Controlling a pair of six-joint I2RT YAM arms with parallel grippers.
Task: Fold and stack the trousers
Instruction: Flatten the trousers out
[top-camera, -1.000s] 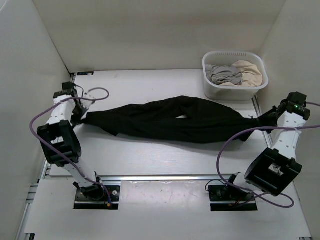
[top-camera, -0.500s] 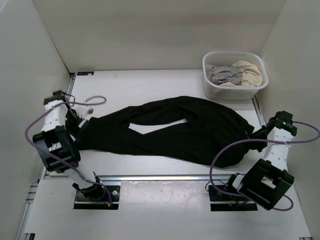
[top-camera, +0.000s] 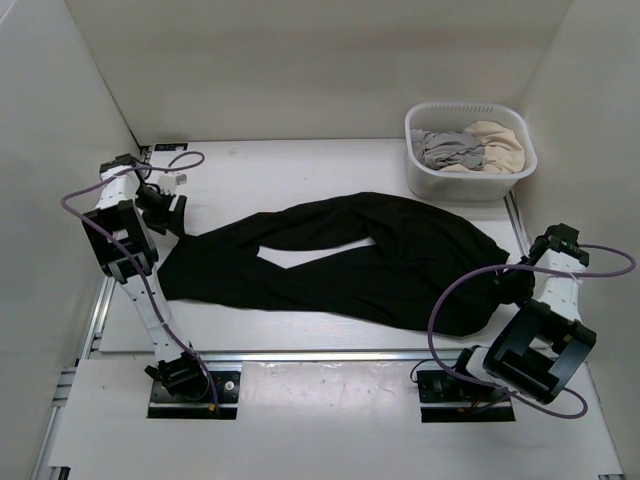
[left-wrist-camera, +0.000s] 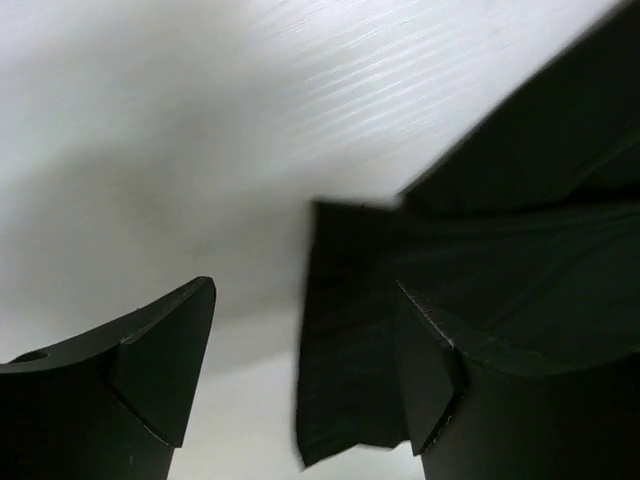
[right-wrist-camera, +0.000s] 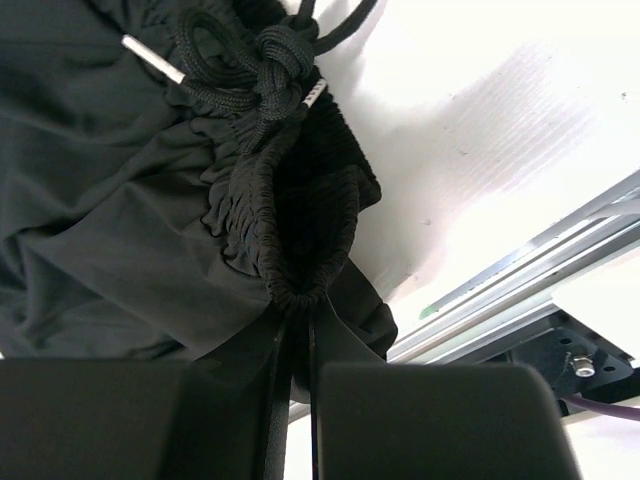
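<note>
bright, even light is cast from overhead, and the white table (top-camera: 330, 165) is washed nearly featureless, with only faint, soft shadows thrown beside the arms. the black trousers (top-camera: 350, 262) are rendered as a flat dark mass with little fold detail. in the left wrist view the fingers (left-wrist-camera: 160, 370) are sharp but shadowed, and the cloth edge between the jaws is smeared soft. in the right wrist view the waistband (right-wrist-camera: 290, 200) just ahead of the jaws is seen sharp, with glare on the table beyond.
</note>
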